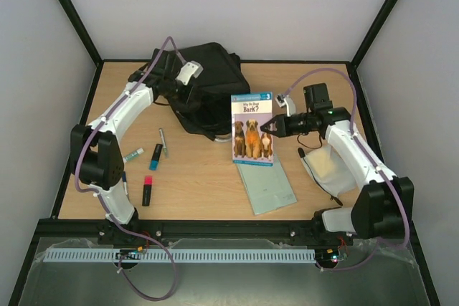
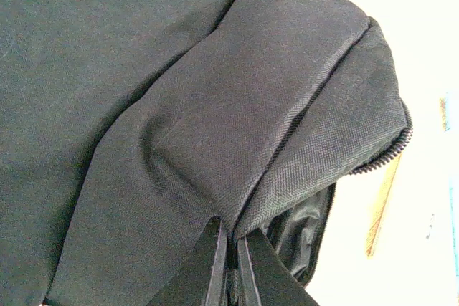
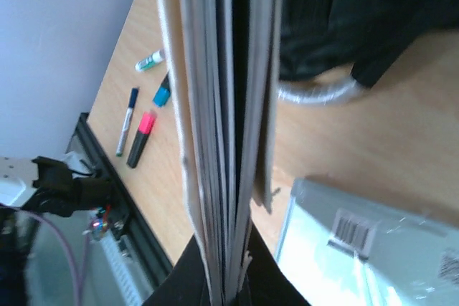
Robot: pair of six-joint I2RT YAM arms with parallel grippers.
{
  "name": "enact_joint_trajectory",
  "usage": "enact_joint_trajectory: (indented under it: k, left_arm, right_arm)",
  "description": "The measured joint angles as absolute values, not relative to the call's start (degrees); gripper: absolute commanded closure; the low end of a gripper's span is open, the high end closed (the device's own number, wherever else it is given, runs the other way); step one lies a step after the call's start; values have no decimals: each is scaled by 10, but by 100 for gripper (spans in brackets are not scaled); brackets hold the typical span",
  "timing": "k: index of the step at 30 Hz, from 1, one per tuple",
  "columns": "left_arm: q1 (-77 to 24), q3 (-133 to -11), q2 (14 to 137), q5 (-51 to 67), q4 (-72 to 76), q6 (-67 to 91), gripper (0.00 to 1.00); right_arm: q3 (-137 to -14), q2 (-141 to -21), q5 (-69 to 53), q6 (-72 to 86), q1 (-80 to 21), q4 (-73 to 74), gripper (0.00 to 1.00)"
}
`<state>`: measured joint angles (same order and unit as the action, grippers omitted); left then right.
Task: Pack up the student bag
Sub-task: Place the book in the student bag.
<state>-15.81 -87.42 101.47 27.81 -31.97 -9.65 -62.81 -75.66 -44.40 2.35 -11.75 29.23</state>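
My left pincer (image 2: 231,249) pinches the backpack (image 1: 208,80) edge, my right pincer (image 1: 267,128) holds the dog book (image 1: 251,134); next I slide it in

I see a picture book (image 1: 252,128) with dogs on its cover, its lower edge overlapping a pale green sleeve (image 1: 269,188) that lies flat on the counter (image 1: 201,184). To the left lie a pen (image 1: 163,141), glue stick (image 1: 133,155), blue highlighter (image 1: 155,157) and red highlighter (image 1: 147,191). A white pouch (image 1: 326,166) is on the right.

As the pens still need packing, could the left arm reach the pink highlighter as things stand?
Probably not yet: the left hand is shut on the student bag's fabric by the zip. The pink highlighter lies in the open near that arm's base, so it looks reachable once the bag is let go.
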Motion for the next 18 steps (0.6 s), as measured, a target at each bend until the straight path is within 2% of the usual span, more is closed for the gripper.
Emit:
enact_joint_trajectory:
  k: [7,18]
  left_arm:
    - [-158,-888,1014,295,-325,-108,98]
    - [-158,-880,998,314,-327,-157,98]
  right_arm:
    - [-555,-810,-530,126,-123,230,99]
    - [-535,-899,-577,256,-180,124,99]
